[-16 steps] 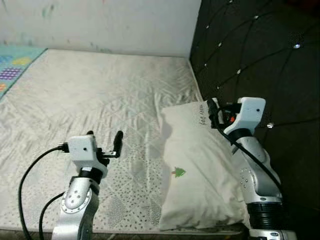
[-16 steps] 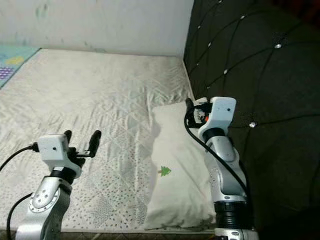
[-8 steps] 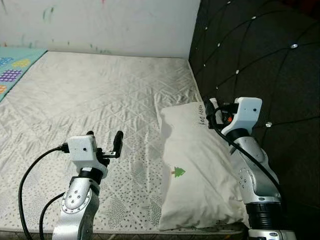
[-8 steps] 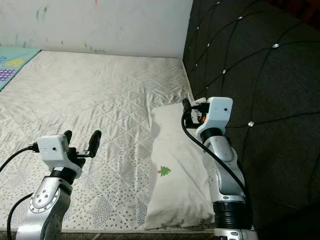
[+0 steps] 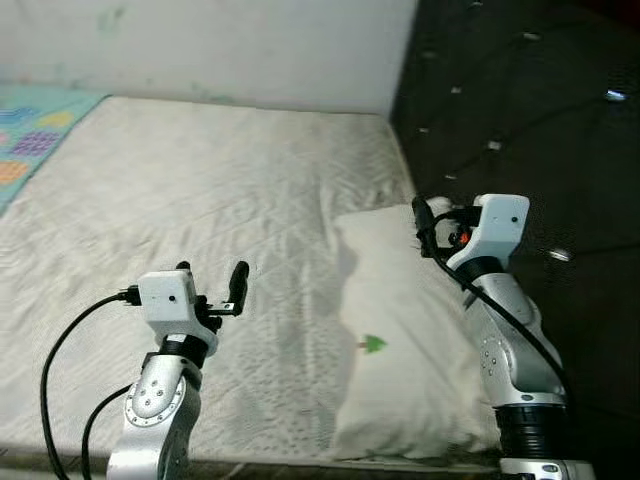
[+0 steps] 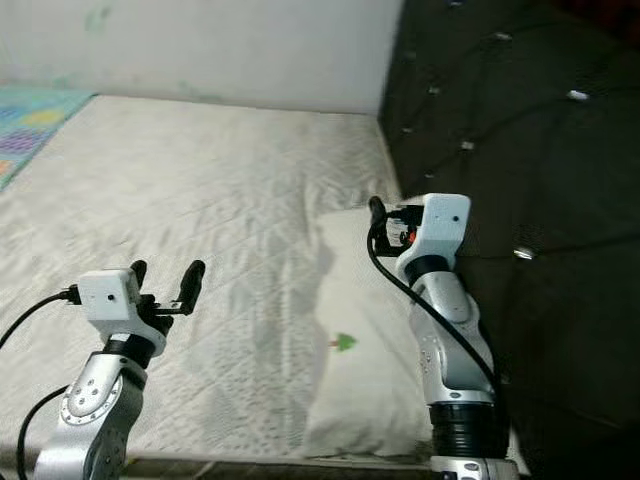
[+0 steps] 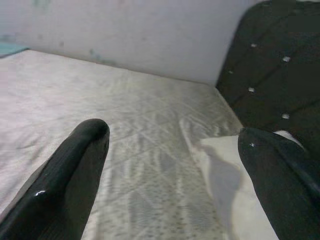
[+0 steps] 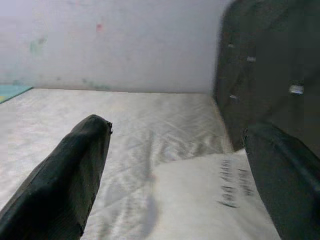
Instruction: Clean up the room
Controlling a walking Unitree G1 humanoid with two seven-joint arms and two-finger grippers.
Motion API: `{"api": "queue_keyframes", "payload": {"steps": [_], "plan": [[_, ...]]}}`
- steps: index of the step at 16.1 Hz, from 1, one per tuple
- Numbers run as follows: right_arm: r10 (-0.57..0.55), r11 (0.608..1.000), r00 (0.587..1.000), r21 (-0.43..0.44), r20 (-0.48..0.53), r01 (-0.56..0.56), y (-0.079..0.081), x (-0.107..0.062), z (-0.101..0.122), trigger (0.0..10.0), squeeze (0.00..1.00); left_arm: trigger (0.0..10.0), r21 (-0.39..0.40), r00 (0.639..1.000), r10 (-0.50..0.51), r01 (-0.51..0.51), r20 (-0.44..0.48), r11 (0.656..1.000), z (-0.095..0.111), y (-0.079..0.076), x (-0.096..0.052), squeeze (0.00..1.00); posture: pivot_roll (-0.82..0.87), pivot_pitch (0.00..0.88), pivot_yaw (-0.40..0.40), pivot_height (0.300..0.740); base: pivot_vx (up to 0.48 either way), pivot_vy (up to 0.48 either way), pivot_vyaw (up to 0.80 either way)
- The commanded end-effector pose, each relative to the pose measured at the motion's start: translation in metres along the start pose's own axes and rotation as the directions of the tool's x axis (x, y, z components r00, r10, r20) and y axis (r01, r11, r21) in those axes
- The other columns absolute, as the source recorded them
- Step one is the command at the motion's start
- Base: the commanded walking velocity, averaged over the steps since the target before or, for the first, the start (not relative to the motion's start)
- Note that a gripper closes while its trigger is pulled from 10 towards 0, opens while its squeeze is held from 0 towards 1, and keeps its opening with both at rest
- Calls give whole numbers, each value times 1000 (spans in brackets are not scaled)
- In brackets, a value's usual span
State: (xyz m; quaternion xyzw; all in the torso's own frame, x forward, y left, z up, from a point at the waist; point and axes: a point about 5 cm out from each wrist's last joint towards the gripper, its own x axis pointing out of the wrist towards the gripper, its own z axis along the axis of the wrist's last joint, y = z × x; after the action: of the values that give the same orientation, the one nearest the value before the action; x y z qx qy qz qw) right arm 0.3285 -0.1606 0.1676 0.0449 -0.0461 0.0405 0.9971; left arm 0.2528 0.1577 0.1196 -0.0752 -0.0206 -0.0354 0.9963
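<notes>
**Bed nearly in order: pillow at the headboard, both grippers free**

At the far left corner of the mattress point(image 5: 200, 200) lies the edge of a colourful patterned mat point(image 5: 35, 125); whether it rests on the bed or beyond it cannot be told. The quilted mattress surface itself carries no loose items across its left and middle. The left gripper point(image 5: 210, 285) hovers over the near left part of the mattress, its two black fingers spread apart and holding nothing; the left wrist view confirms the gap between its fingers point(image 7: 75, 165). Toward the right edge, a white pillow point(image 5: 400, 350) with a small green tree print lies lengthwise against the dark tufted headboard point(image 5: 540, 130), touching it. The right gripper point(image 8: 170, 170) hangs above the pillow's far end, fingers likewise apart and empty. As a judgement, the pillow appears already placed, so this part of the tidying looks done; what remains elsewhere in the room cannot be judged from here.
</notes>
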Motion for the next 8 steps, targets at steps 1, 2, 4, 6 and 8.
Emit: {"api": "queue_keyframes", "payload": {"steps": [1,2,4,6,8], "plan": [[9,1000,1000,-9,-17,-9,-1,-1,-3,10000,0,10000,-1,1000,-10,10,1,1000,1,0,0,0,19,0,-28,740,0,319,0],[10,1000,1000,-9,-23,-10,-1,-1,-5,10000,0,10000,-1,1000,-11,11,1,1000,1,0,0,0,19,0,-27,740,0,334,0],[14,1000,999,-8,-30,-15,0,-2,-7,10000,0,10000,0,1000,-12,12,2,1000,1,0,0,0,20,0,-26,740,0,336,0],[19,1000,999,-9,-34,-20,1,-2,-8,10000,0,10000,2,1000,-13,13,2,1000,1,0,1,0,20,0,-26,740,0,336,0],[36,999,999,-32,-41,-37,0,-4,-12,10000,0,10000,5,1000,-14,14,3,1000,1,0,1,0,23,0,-27,740,0,337,0]]}}
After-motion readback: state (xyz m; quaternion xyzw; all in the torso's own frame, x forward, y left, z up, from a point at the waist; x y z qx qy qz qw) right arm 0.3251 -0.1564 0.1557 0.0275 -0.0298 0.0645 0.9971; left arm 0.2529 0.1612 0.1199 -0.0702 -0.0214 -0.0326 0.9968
